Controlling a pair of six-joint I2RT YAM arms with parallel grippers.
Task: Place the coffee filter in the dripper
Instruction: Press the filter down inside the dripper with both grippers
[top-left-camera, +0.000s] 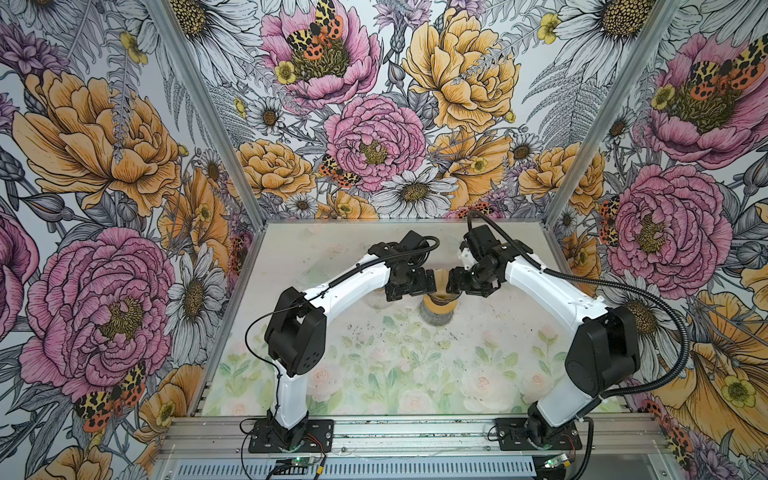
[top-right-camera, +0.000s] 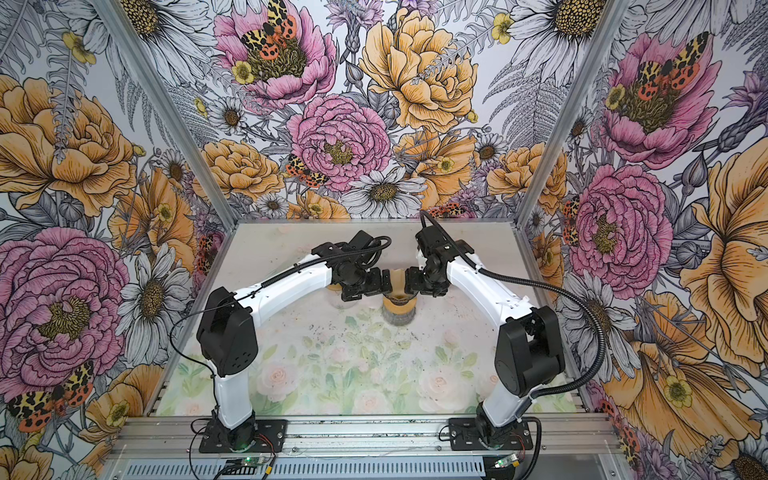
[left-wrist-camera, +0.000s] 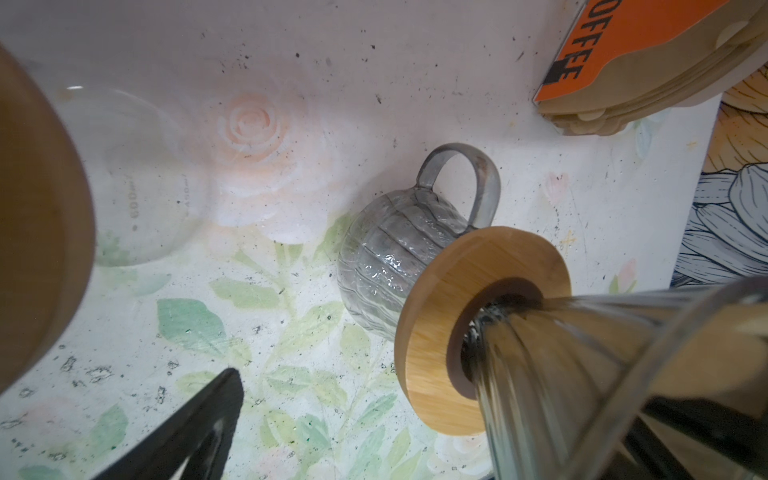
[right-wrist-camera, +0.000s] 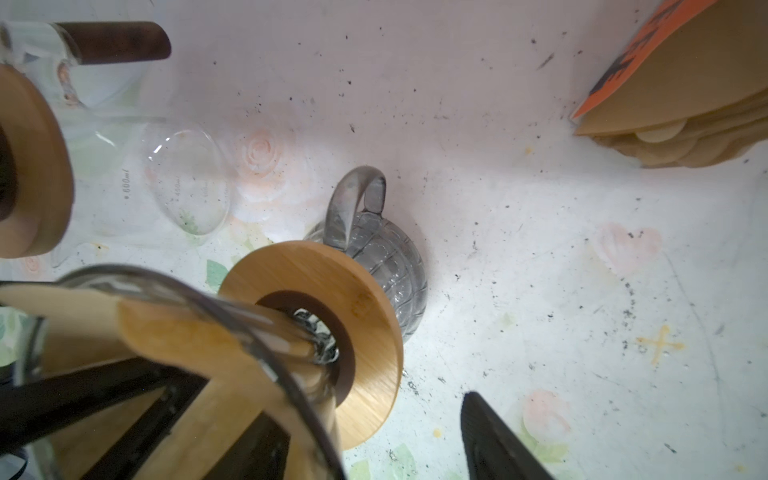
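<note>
The glass dripper (right-wrist-camera: 266, 332) stands by its wooden ring (right-wrist-camera: 365, 332) on a grey ribbed mug (right-wrist-camera: 399, 274) at mid-table. A brown coffee filter (right-wrist-camera: 183, 336) sits inside its cone and shows between both grippers in both top views (top-left-camera: 440, 277) (top-right-camera: 397, 278). My right gripper (right-wrist-camera: 332, 386) is open astride the cone's wall: one finger lies inside against the filter, the other hangs outside, apart from the ring. On the opposite side my left gripper (left-wrist-camera: 440, 395) is wide open. One of its fingers (left-wrist-camera: 187, 428) hangs free over the table and the other shows darkly through the glass.
A clear glass carafe (right-wrist-camera: 174, 187) with a wooden collar (right-wrist-camera: 33, 166) and a dark handle stands close beside the mug, under the left arm (top-left-camera: 376, 301). A stack of brown filters in an orange pack (left-wrist-camera: 644, 62) lies toward the back. Dark specks dot the table.
</note>
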